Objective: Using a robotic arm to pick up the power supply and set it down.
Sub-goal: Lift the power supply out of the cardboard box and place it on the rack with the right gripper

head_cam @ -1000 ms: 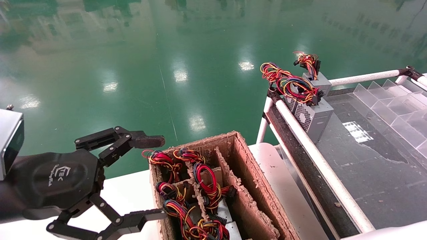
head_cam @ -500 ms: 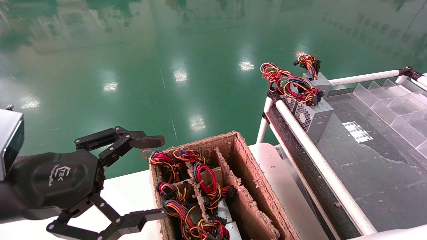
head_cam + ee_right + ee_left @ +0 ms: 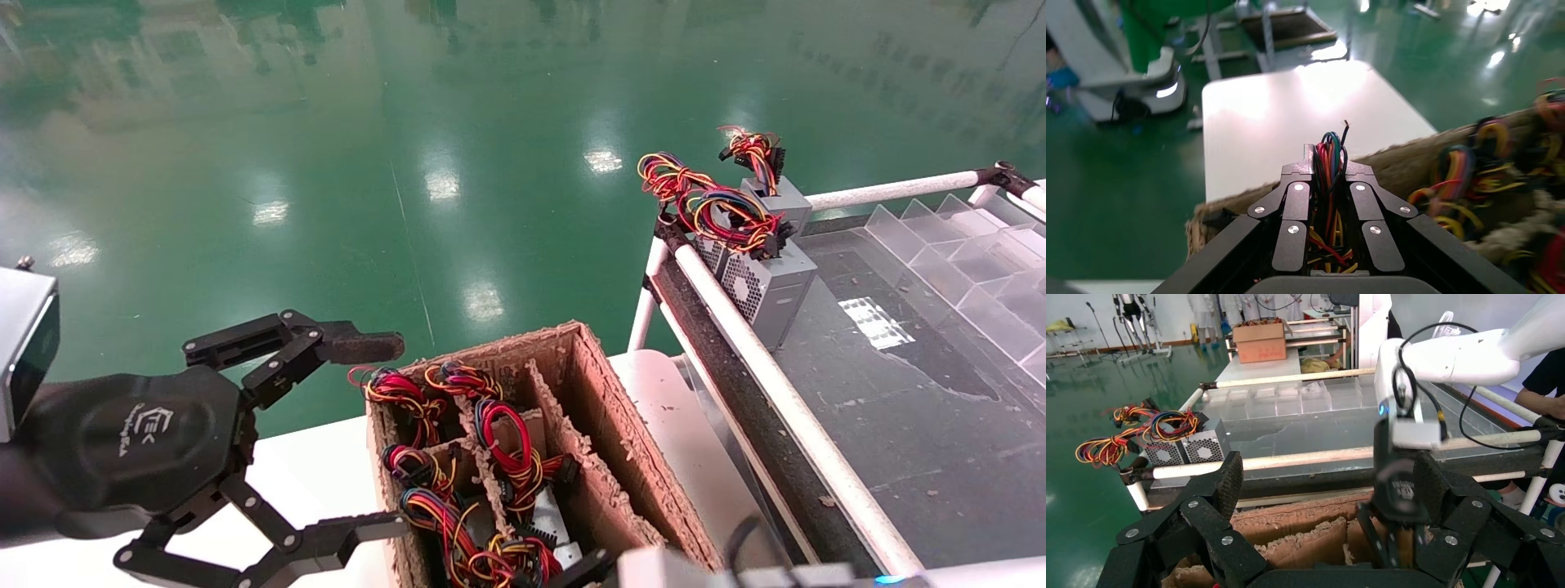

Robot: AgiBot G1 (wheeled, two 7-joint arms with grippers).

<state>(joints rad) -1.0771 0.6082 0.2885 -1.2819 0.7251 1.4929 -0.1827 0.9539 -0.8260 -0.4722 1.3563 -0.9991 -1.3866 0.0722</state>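
Observation:
My right gripper is shut on the red, blue, yellow and black wire bundle of a power supply; the metal body of that unit is hidden. This right arm shows at the bottom edge of the head view, over the near end of the cardboard box. From the left wrist, the right gripper points nearly level, tilted slightly down, over the box. My left gripper stands open beside the box's left wall, holding nothing. Other power supplies' wire bundles stick up from the box's cells.
Two power supplies with wire bundles sit at the far left corner of the dark-topped table, behind its white rail. Clear plastic dividers line its right side. The box stands on a white table.
My right arm has come into the head view at the bottom edge, over the near end of the box. The left gripper has not moved.

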